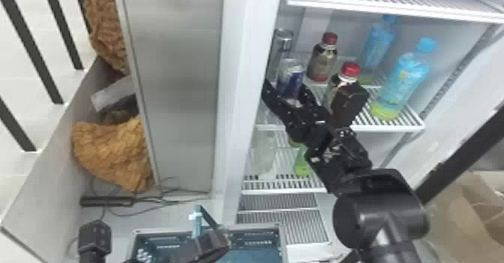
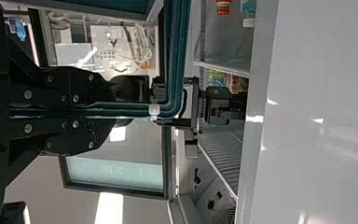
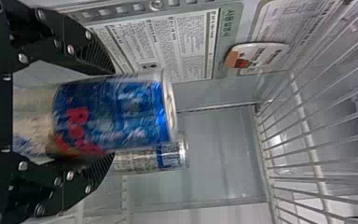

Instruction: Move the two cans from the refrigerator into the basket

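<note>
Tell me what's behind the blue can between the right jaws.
Behind the blue can, a second can stands, silver with a blue band. The blue can hides part of its side, and whatever else may be directly behind cannot be seen.

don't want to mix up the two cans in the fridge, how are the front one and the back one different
The front can sits between the right gripper's fingers; the back can stands farther into the fridge, free of them. The front can's label is largely blue with red lettering, while the back can looks mostly silver with some blue near its top. Both have silver rims and are roughly upright.
</note>
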{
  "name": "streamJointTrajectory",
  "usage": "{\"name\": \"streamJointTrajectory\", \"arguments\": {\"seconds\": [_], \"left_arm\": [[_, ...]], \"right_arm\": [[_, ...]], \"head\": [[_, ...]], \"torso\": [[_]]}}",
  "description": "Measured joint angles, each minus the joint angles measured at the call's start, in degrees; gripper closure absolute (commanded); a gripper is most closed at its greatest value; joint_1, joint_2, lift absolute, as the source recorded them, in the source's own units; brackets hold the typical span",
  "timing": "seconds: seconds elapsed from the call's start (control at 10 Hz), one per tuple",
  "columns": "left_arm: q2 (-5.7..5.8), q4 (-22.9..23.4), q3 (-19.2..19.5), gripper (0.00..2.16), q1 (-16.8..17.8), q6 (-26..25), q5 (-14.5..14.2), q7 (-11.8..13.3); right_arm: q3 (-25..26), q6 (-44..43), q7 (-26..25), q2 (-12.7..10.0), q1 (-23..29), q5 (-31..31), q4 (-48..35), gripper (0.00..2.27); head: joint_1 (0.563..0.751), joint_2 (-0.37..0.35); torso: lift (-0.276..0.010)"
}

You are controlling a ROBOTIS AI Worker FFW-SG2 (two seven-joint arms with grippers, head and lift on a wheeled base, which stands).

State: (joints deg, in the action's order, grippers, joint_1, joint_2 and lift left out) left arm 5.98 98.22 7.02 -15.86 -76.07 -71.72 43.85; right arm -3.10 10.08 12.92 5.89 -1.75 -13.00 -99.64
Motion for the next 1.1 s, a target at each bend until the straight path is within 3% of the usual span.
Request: {"name": "streamJointTrajectory", "arguments": {"seconds": [0.4,1.1], "left_arm": [[-0.04,0.00,-0.01,1.19,-0.04,0.00,-0.02,0.00],[-0.13,0.00,-0.06,1.19,0.09,0.00,0.08,0.00]], "right_arm": [[0.04,0.42,-0.10,0.27,2.53,-0.23,-3.46,1.22],[2.87,16.00,-2.81,2.09,18.58,-1.71,-31.39,1.22]], "head": [[0.695,-0.178],[0.695,-0.201]], "torso": [[-0.031],[-0.031]]}}
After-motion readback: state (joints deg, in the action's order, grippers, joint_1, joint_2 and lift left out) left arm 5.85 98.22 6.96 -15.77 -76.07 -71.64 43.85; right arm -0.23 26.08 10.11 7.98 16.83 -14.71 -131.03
